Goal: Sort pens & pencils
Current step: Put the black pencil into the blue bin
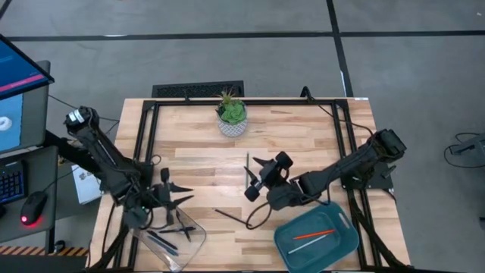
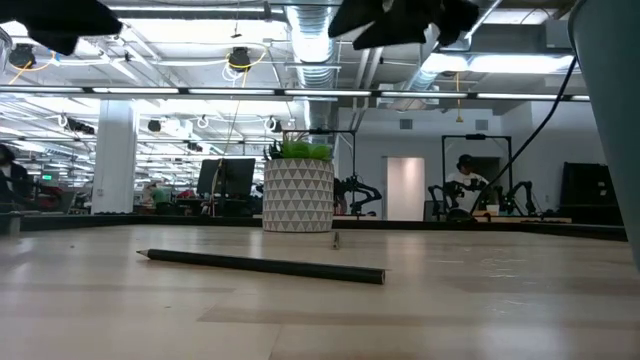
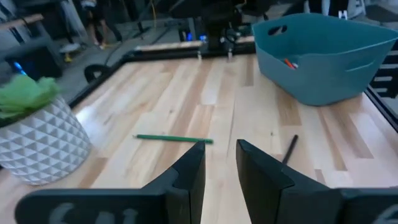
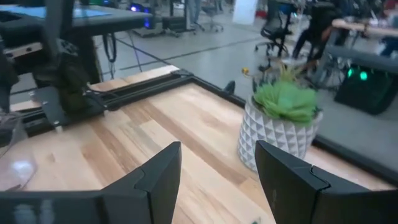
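A grey-green pencil (image 1: 247,168) (image 3: 174,139) lies flat on the wooden table near its middle. A dark pencil (image 1: 227,216) (image 2: 265,263) (image 3: 289,149) lies flat nearer the near edge. My right gripper (image 1: 252,180) (image 4: 217,174) is open and hovers above the green pencil without touching it. My left gripper (image 1: 180,194) (image 3: 221,168) is open and held above the table by the clear tray (image 1: 170,241), which holds dark pens. The teal bin (image 1: 316,236) (image 3: 323,56) holds an orange-red stick (image 1: 314,234) and a pale one.
A white patterned pot with a green plant (image 1: 232,117) (image 2: 298,195) (image 4: 280,124) stands near the far edge. A black frame (image 1: 148,136) borders the tabletop and cables loop near the right arm. Bare wood lies between the two arms.
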Controlling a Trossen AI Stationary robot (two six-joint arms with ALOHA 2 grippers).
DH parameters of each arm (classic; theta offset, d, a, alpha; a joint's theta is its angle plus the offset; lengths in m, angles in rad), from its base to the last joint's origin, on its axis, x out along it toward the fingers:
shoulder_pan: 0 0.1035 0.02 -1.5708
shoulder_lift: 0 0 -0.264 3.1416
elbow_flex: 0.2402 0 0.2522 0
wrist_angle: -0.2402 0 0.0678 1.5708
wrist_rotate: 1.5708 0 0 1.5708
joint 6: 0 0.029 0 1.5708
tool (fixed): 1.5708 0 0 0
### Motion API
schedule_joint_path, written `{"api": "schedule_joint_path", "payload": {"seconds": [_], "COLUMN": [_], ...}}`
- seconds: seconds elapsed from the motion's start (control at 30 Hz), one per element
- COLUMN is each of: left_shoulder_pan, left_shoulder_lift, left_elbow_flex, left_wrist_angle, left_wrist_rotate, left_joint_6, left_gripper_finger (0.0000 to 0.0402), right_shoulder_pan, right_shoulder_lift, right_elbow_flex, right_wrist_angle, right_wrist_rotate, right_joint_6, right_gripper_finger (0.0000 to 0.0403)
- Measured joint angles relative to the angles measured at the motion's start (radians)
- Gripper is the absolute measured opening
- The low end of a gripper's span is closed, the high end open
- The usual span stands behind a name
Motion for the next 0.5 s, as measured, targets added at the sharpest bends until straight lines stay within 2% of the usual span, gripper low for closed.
{"api": "schedule_joint_path", "payload": {"seconds": [0.1, 0.23, 0.37, 0.5], "left_shoulder_pan": [0.071, 0.171, 0.263, 0.326], "left_shoulder_lift": [0.0, 0.0, 0.0, 0.0], "left_elbow_flex": [0.0, 0.0, 0.0, 0.0], "left_wrist_angle": [0.036, 0.104, 0.192, 0.254], "left_wrist_rotate": [0.065, 0.176, 0.365, 0.538], "left_joint_6": [0.042, 0.15, 0.285, 0.354], "left_gripper_finger": [0.0083, 0.0083, 0.0083, 0.0083], "right_shoulder_pan": [-0.017, -0.052, -0.084, -0.089], "right_shoulder_lift": [0.0, 0.0, 0.0, 0.0], "right_elbow_flex": [0.0, 0.0, 0.0, 0.0], "right_wrist_angle": [-0.054, -0.132, -0.215, -0.266], "right_wrist_rotate": [-0.011, -0.12, -0.21, -0.198], "right_joint_6": [0.099, 0.222, 0.302, 0.325], "right_gripper_finger": [0.0228, 0.0228, 0.0228, 0.0228]}}
